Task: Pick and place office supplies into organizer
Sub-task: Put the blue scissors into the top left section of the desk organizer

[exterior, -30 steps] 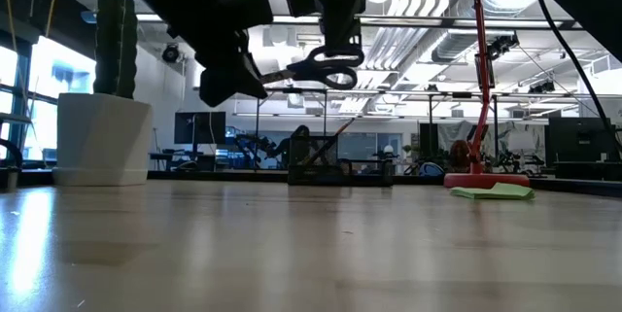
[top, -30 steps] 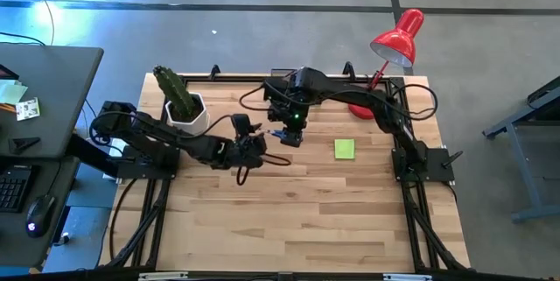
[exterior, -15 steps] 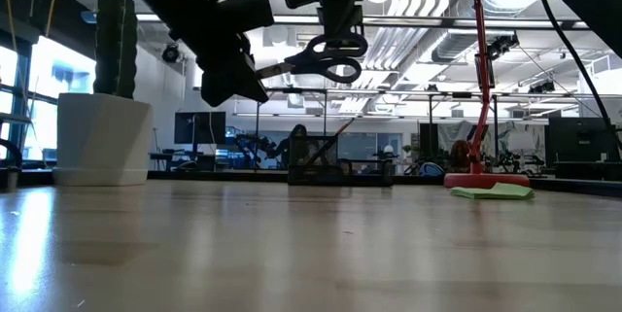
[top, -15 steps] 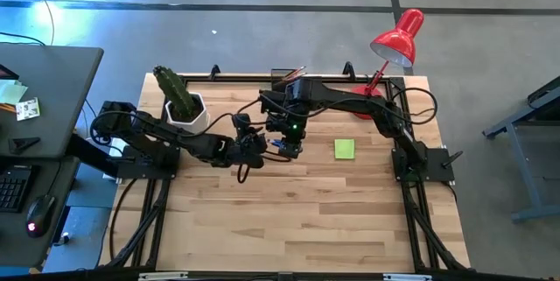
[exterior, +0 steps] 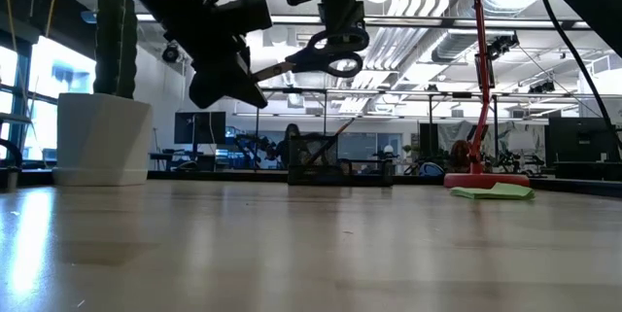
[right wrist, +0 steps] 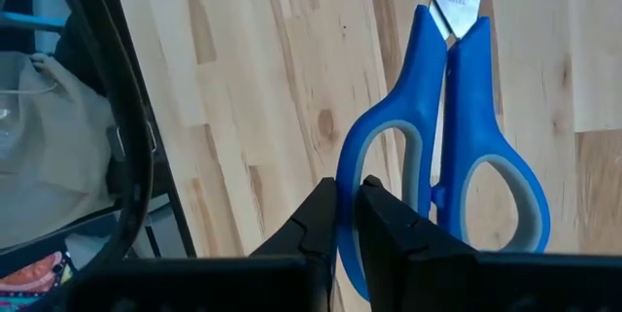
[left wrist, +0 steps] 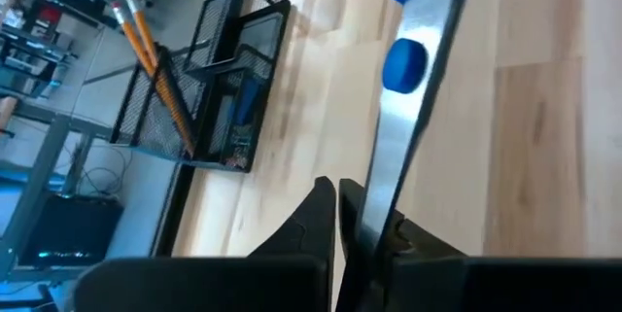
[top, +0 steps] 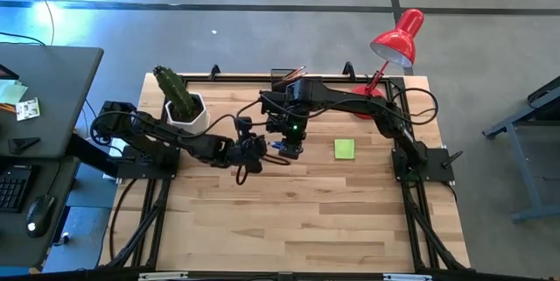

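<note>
Blue-handled scissors (right wrist: 449, 147) held above the counter (top: 297, 220), near its centre, between both arms. Right end effector (right wrist: 347, 217) clamped on one handle loop; left end effector (left wrist: 352, 217) clamped on the blade tips. Black mesh organizer (left wrist: 209, 79), holding pencils (left wrist: 148, 50), stands at the counter's 12 o'clock edge; lime-green sticky-note pad (top: 345, 149) lies at 3 o'clock of the scissors.

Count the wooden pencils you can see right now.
2: both thin orange wooden pencils stand tilted in the black wire-mesh organizer at the table's far edge, side by side. Others may be hidden behind the mesh.
</note>
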`<action>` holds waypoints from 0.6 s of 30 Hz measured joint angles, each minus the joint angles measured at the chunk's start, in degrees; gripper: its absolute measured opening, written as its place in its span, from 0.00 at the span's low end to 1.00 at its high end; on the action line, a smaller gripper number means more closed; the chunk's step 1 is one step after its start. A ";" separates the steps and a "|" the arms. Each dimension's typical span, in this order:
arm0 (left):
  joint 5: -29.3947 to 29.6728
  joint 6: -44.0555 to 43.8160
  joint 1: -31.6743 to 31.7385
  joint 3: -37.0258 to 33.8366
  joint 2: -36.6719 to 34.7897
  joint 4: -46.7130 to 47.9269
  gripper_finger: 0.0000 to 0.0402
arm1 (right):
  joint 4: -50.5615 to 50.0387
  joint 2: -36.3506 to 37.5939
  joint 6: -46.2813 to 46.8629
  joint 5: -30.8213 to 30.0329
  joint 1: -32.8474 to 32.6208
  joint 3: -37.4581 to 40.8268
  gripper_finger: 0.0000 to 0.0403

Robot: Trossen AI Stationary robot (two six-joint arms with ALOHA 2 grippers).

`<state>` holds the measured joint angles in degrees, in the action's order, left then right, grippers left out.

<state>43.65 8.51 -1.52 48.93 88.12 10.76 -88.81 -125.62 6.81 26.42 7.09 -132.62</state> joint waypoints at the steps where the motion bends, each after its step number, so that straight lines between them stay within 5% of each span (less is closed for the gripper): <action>1: -0.28 -0.02 -0.04 0.00 0.00 0.02 0.01 | -0.04 0.00 -0.29 0.13 0.00 0.00 0.04; 8: -1.24 -0.22 0.00 0.00 0.00 -0.48 0.00 | -0.25 0.00 -1.75 0.39 0.52 0.00 0.06; 14: -1.47 -0.90 0.06 0.26 -0.15 -1.89 0.00 | 0.57 -0.22 -4.33 -0.92 0.48 0.07 0.17; 18: -6.76 -0.81 0.11 0.17 -0.11 -3.61 0.00 | -0.02 -0.22 -8.89 0.39 0.22 0.04 0.26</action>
<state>36.89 7.70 -1.41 49.10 88.01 7.15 -88.83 -125.84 -2.08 26.81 7.31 -132.57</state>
